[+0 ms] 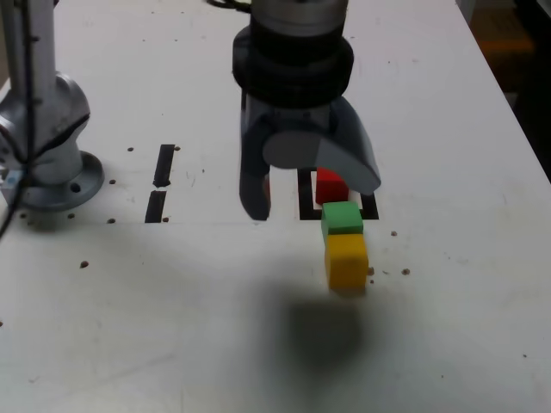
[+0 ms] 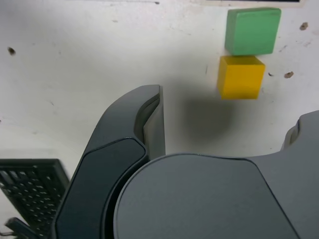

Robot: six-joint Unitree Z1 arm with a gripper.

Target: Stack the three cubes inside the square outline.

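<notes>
Nearest on the desk [image 1: 172,327] lies the yellow cube [image 1: 347,261], touching the green cube [image 1: 342,218] behind it, then the red cube [image 1: 331,185] inside the square outline [image 1: 370,206] as stack base, while the hand [image 1: 310,194] hovers spread and empty, seemingly readying a pick.

Matt cubes [image 1: 346,249] on a smooth white table [image 1: 172,327], glossy dark fingers [image 1: 255,194]
</notes>
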